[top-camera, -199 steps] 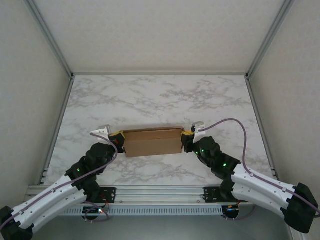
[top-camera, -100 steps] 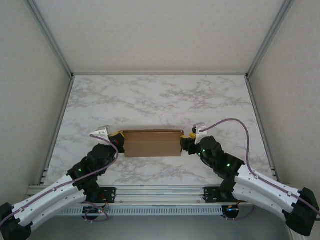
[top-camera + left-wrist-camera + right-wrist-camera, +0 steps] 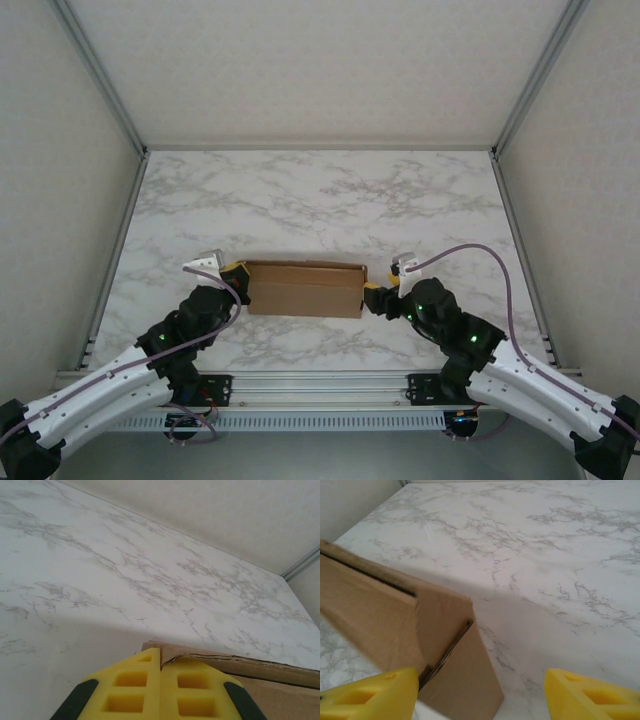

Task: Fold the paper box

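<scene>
Top external, R gripper (image 3: 376, 298) now off paper box (image 3: 305, 288), fingers apart, L gripper (image 3: 236, 274) shut.

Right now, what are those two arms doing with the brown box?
Two robot arms are working on a brown paper box held up above the marble table. The left tool is shut at the box's left end; the right tool stands open just beside its right end, not gripping it.

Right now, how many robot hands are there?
2. The left gripper, shut, is at the left end of the paper box; the right gripper, open, is by its right end.
</scene>
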You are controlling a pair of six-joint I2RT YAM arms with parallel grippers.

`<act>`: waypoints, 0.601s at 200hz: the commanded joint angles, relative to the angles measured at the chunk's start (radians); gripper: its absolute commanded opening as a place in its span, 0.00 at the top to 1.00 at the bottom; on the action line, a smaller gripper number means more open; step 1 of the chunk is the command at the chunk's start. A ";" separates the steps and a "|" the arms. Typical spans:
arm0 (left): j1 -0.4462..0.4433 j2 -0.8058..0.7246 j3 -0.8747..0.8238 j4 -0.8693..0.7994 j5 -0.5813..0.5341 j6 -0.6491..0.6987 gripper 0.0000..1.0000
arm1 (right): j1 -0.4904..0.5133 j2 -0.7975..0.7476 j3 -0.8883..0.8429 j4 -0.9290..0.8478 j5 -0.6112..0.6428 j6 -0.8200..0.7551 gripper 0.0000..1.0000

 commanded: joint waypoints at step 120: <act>-0.049 0.004 -0.011 -0.137 -0.041 0.010 1.00 | -0.022 0.446 0.697 -0.362 -0.005 0.166 1.00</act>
